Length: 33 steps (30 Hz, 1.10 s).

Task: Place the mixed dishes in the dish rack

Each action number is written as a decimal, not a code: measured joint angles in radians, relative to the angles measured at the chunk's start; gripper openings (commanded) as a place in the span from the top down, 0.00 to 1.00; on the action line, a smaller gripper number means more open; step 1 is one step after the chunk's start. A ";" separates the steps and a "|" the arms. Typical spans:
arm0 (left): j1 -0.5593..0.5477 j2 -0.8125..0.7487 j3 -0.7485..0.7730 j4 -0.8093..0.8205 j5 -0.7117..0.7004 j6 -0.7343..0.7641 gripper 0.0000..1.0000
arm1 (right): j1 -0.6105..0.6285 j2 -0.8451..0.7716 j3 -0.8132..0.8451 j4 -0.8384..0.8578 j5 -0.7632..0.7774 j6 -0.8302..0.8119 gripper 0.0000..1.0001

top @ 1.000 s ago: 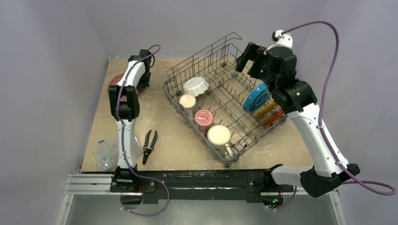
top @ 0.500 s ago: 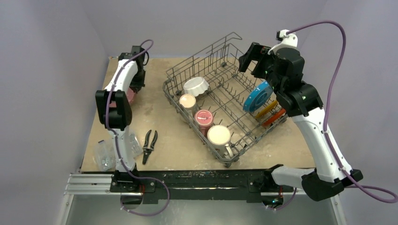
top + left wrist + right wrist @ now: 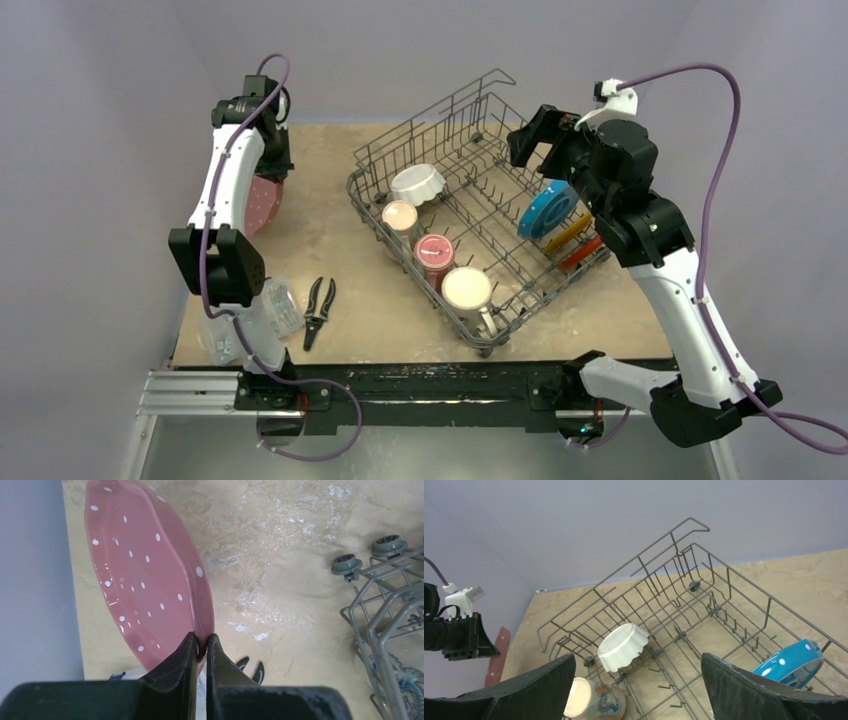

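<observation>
The pink plate (image 3: pixel 145 575) is held tilted on edge over the far left part of the table (image 3: pixel 370 300), near its left edge, and its rim is pinched between the almost closed jaws of the left claw (image 3: pixel 200 647). Bare table is seen between the plate and the dish rack (image 3: pixel 478 205), which is set askew across the middle and right. The right claw (image 3: pixel 639 680) is spread wide, holding nothing, above the rack's far right side.

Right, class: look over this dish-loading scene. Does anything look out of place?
Yes. Black-handled pliers and a clear box lie at the table's near left. Neither is a dish, so they look odd beside the rack.
</observation>
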State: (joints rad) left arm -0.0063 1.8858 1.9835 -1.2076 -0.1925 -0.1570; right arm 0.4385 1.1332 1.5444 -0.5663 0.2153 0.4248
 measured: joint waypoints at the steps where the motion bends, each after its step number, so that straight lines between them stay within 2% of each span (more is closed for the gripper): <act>1: 0.002 -0.005 0.000 -0.007 0.006 -0.017 1.00 | 0.000 -0.002 0.000 -0.001 -0.001 0.000 0.02; 11: 0.002 -0.062 0.000 -0.029 0.040 -0.120 1.00 | 0.060 -0.011 0.000 0.000 0.007 -0.050 0.02; 24: 0.002 -0.087 0.000 -0.043 0.099 -0.193 1.00 | 0.071 0.012 -0.002 0.027 -0.043 -0.058 0.02; 33: 0.002 -0.230 0.000 -0.045 0.138 -0.298 1.00 | 0.104 0.068 -0.016 0.039 -0.106 -0.074 0.02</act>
State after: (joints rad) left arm -0.0048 1.6558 1.9839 -1.2526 -0.0544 -0.4545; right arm 0.5426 1.2007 1.5288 -0.5274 0.1093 0.3511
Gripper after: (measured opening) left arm 0.041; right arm 0.980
